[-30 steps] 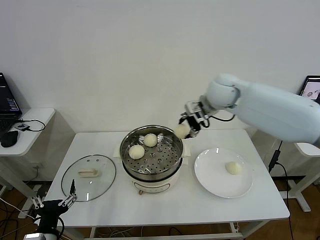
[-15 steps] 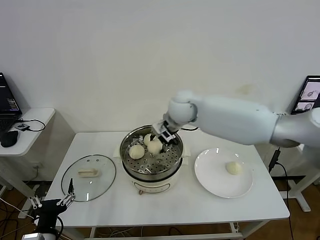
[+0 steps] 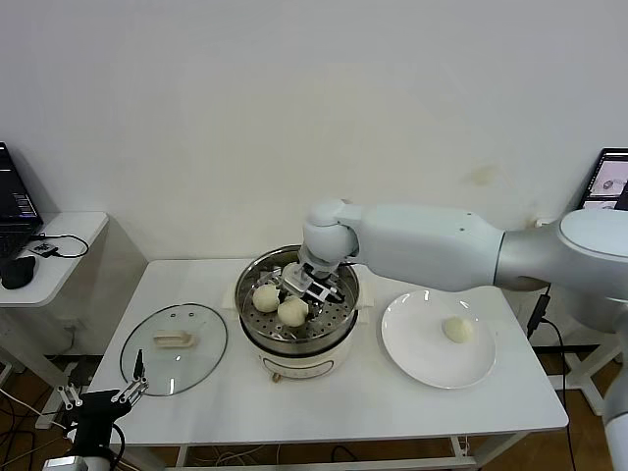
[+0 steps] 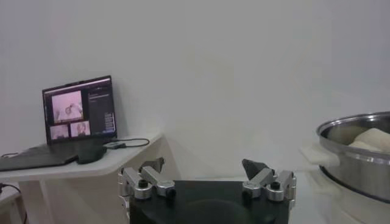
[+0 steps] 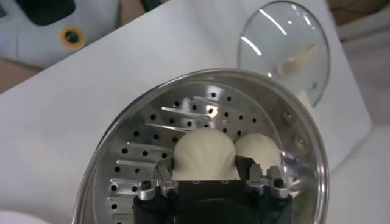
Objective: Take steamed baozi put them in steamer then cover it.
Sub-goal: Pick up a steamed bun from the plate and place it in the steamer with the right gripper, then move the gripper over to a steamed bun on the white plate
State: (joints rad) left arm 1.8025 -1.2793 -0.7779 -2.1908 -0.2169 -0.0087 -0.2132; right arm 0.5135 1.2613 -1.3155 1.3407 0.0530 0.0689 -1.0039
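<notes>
The right gripper [image 3: 297,297] holds a bun [image 5: 206,154] low inside the steamer [image 3: 334,332], beside two others; one bun [image 3: 456,329] lies on the plate [image 3: 412,353]; the lid [image 3: 175,348] lies left; the left gripper [image 4: 207,176] hangs wide below the table edge.

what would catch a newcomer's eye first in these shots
The big white right arm reaches across the table, its right gripper down inside the shiny steel steamer at table centre, jaws closed on a baozi beside two others on the perforated tray. To the robot's right a white plate holds one last bun, and to its left the glass cover lies flat on the table, with the open left gripper parked near it.
</notes>
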